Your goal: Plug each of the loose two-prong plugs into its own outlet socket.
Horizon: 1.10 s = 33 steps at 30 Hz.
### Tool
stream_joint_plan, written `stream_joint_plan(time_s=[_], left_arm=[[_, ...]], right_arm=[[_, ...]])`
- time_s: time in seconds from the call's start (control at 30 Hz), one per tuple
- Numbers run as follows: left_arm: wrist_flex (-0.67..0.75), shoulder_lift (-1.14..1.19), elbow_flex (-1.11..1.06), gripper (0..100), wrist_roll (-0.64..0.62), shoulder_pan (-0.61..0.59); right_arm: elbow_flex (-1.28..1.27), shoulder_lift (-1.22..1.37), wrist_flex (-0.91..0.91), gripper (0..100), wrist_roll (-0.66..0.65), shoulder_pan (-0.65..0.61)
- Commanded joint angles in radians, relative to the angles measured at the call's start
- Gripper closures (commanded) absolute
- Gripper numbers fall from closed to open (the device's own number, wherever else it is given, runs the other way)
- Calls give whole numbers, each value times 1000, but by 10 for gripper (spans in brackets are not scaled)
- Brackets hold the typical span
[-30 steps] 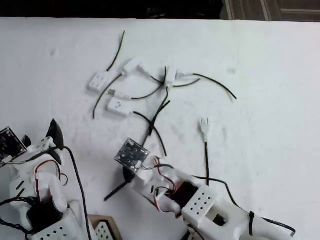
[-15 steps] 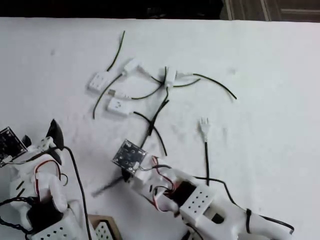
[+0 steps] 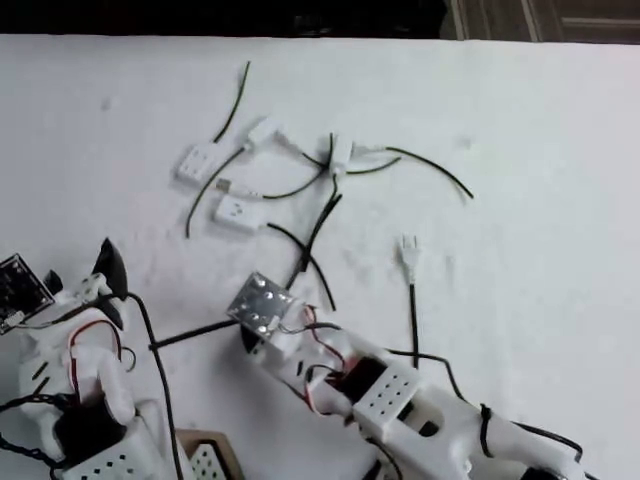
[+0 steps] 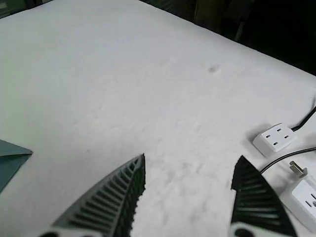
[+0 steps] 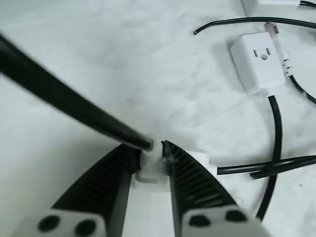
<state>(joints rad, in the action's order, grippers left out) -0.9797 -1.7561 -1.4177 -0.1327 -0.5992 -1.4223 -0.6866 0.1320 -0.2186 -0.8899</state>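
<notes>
My right gripper [image 5: 157,145] is shut on a small white two-prong plug [image 5: 149,166], whose black cord [image 5: 64,96] sticks out past the fingertips. In the high view this gripper [image 3: 250,336] is low on the table's middle, and the cord [image 3: 190,333] points left. A white outlet socket [image 5: 256,61] lies a short way ahead of it. Two sockets [image 3: 198,162] [image 3: 237,213] lie at the upper left among tangled cords. Another loose plug [image 3: 408,250] lies to the right. My left gripper [image 4: 190,170] is open above bare table at the lower left [image 3: 110,270], with two sockets [image 4: 275,138] [image 4: 306,195] off to its side.
More white plugs [image 3: 265,130] [image 3: 341,152] with black cords [image 3: 430,168] lie tangled at the upper middle. A brown object [image 3: 205,455] sits at the bottom edge between the arms. The table's far edge [image 3: 320,38] meets a dark background.
The right gripper has shifted slightly up and turned, swinging the held plug's cord from pointing down-left to pointing left. The left arm has not moved.
</notes>
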Motion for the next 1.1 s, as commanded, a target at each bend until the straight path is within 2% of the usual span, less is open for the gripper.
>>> stream_joint_plan(time_s=[0.0, 0.23, 0.83, 1.07], left_arm=[[48, -8, -2, 718, -2, -5], [48, -8, -3, 718, -2, -5], [49, -8, -3, 718, -2, -5], [52, -8, -9, 718, -2, -5]], right_arm=[[21, -90, 1, 982, 23, 27], [15, -220, 93, 982, 74, 24], [-38, -231, 85, 982, 150, 4], [-100, -229, -61, 982, 150, 1]])
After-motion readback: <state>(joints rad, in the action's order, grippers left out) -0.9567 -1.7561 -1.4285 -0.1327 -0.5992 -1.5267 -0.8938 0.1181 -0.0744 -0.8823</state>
